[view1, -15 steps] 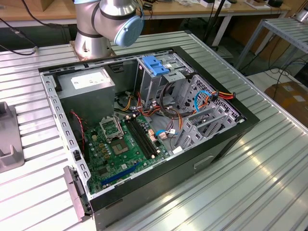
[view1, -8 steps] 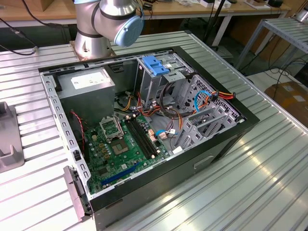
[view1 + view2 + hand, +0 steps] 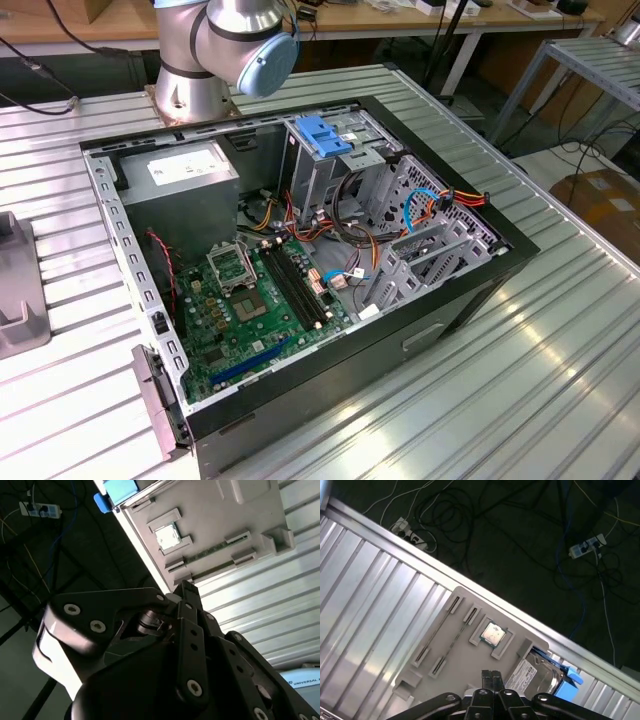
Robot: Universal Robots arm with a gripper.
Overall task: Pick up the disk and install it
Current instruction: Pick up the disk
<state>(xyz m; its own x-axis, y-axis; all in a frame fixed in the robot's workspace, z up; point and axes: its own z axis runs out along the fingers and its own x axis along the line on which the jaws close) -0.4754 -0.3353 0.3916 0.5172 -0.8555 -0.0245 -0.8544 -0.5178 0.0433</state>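
Hovering hand (image 3: 491,674) over tray (image 3: 451,647), near disk (image 3: 536,674)

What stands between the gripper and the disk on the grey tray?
Nothing visible. In the first wrist view the gripper hangs over the grey tray, and the disk lies uncovered at its edge, off to one side.

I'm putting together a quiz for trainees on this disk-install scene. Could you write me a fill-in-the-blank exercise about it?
The flat grey-metal disk has bright ___ plastic side rails. It rests in the grey plastic tray, not in the black computer case, whose side is ___. The black gripper is above that tray, and its jaws hold ___.
Missing words: blue; open; nothing.
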